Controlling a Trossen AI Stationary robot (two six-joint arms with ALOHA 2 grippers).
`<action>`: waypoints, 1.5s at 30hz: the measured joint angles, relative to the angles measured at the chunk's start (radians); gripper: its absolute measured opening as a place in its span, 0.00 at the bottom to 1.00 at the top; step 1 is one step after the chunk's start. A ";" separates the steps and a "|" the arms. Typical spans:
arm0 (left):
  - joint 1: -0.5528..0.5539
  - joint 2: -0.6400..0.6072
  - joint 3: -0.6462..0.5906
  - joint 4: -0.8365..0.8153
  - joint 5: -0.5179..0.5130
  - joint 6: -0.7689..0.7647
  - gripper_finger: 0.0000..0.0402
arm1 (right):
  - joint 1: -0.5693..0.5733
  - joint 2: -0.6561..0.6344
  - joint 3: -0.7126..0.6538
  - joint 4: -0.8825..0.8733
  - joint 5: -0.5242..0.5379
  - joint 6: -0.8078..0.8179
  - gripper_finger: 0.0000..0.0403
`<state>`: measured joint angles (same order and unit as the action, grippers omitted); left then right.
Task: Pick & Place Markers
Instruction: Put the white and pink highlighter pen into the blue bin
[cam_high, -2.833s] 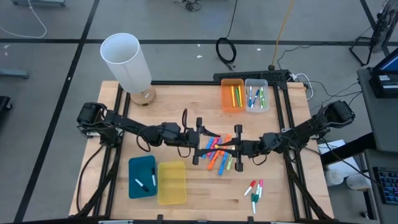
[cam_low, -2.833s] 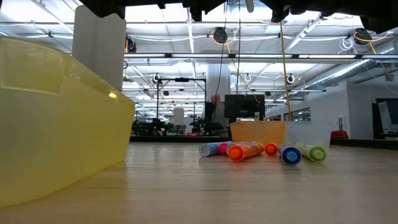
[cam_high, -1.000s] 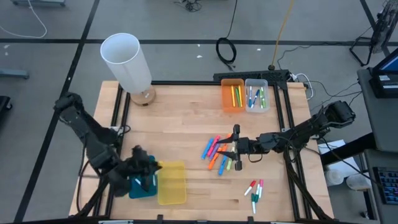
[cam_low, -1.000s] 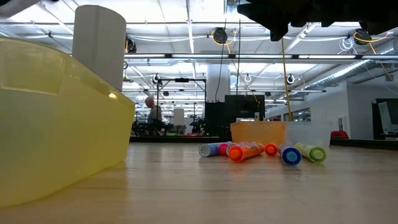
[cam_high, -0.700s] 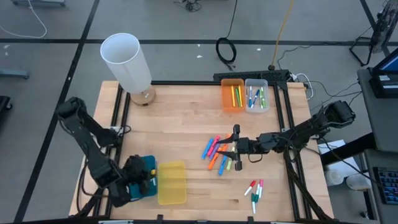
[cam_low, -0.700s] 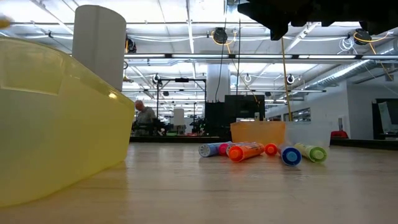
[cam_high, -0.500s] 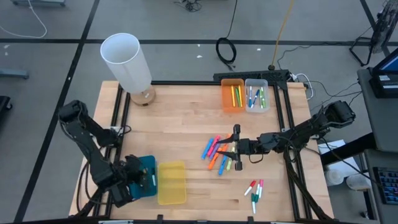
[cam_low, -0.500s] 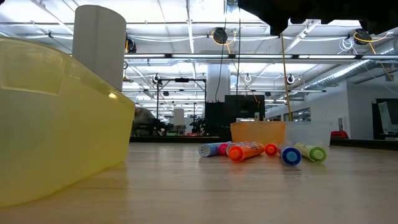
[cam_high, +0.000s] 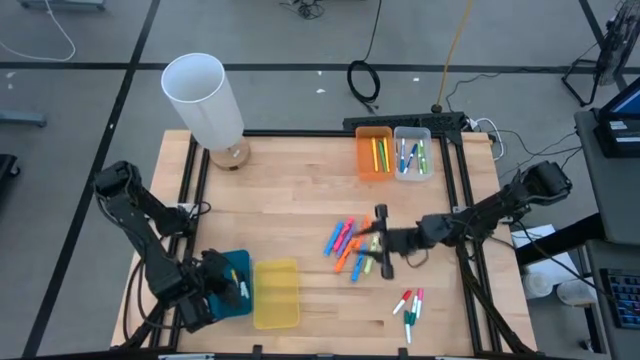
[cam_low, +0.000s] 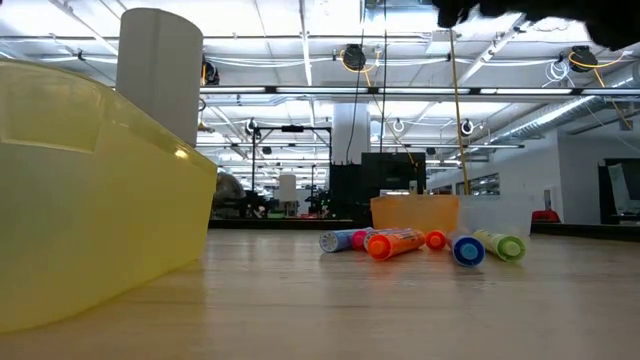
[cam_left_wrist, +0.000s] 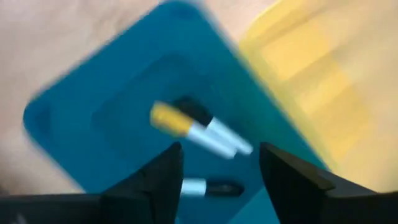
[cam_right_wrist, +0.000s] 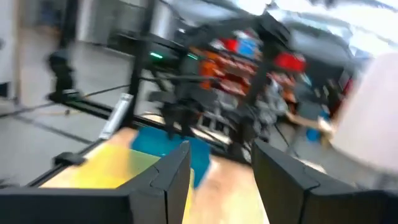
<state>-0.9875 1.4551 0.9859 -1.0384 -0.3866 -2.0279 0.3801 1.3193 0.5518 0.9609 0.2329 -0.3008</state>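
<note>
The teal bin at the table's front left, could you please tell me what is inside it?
In the left wrist view the teal bin holds thin white-bodied markers, one apparently yellow-ended, another black-capped. The left end effector, open above it, hides part of the floor.

Teal bin (cam_high: 228, 268); yellow bin (cam_high: 276, 294); orange bin (cam_high: 373, 152)
</note>
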 joint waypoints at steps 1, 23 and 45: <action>0.003 0.000 0.000 0.012 -0.050 0.055 0.54 | 0.026 -0.005 0.000 0.002 0.001 -0.038 0.38; 0.537 -0.078 0.002 1.071 0.350 2.144 0.60 | 0.529 0.395 0.878 -1.940 0.172 1.250 0.39; 0.929 -0.077 0.000 1.223 0.647 2.272 0.60 | 0.499 0.455 0.625 -1.953 -0.214 2.218 0.39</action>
<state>-0.0588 1.3781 0.9863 0.1841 0.2604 0.2443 0.8786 1.7744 1.1768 -0.9923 0.0186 1.9176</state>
